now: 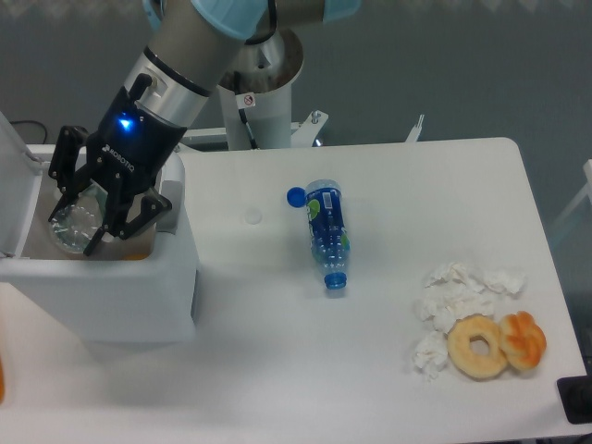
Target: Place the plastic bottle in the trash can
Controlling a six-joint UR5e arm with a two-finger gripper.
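Observation:
The plastic bottle (77, 222), clear and crinkled, is held between my gripper's fingers (104, 233) over the open mouth of the trash can (120, 296). My gripper (79, 229) is shut on it, pointing down and to the left. The trash can is a white boxy bin at the table's left edge, with its white lid (14, 185) swung up at the left. The bottle sits at about rim height, partly hidden by the fingers.
A longer bottle with a blue-green label (327, 231) lies on the white table (370, 370) at centre, a loose blue cap (295, 196) beside it. Crumpled tissues (458, 291), a bagel (478, 346) and an orange pastry (524, 340) lie at the right front.

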